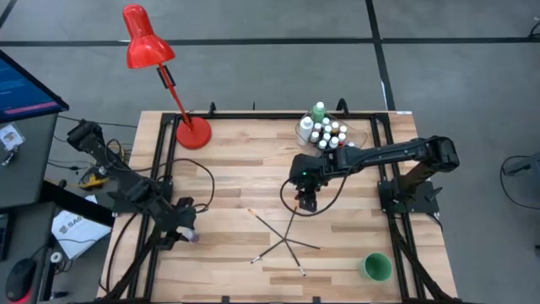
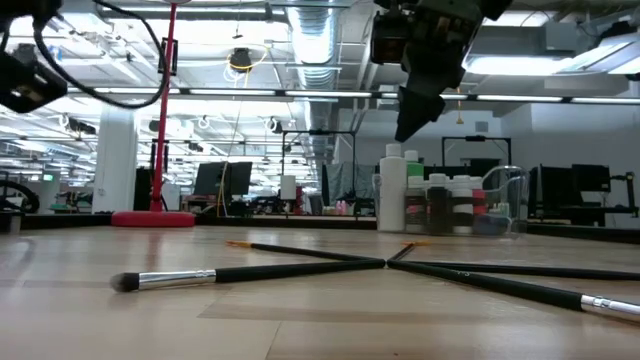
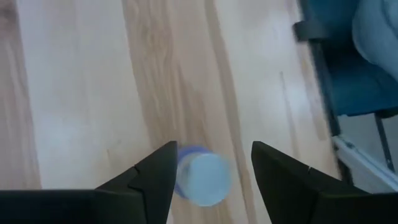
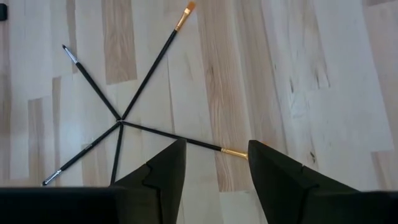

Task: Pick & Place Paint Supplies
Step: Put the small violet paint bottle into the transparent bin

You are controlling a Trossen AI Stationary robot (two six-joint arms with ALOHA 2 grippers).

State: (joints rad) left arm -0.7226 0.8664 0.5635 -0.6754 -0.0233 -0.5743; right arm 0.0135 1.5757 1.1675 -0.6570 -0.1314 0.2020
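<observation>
Several thin dark paintbrushes [image 1: 287,241] lie crossed on the wooden table, also in the right wrist view [image 4: 119,121] and low view [image 2: 250,272]. My right gripper [image 4: 217,146] hangs open well above them [image 2: 410,125], over one brush's orange-banded end [image 4: 233,152]. Near the table's left side, a tiny white-capped paint bottle [image 3: 202,179] with a bluish body sits between the open fingers of my left gripper [image 3: 214,149], close to one finger. More bottles stand in a clear tub [image 1: 325,133] at the far right. My left gripper has its fingers on either side of the tiny bottle [image 1: 193,237], coming down at a slant. The bottle's side shows right against one finger [image 3: 163,167]. I cannot tell whether they touch.
A red desk lamp stands with its base [image 1: 192,133] at the far left of the table. A green cup [image 1: 375,267] sits near the front right corner. Bare wood lies between the brushes and the left gripper. Black frame rails run along both table sides.
</observation>
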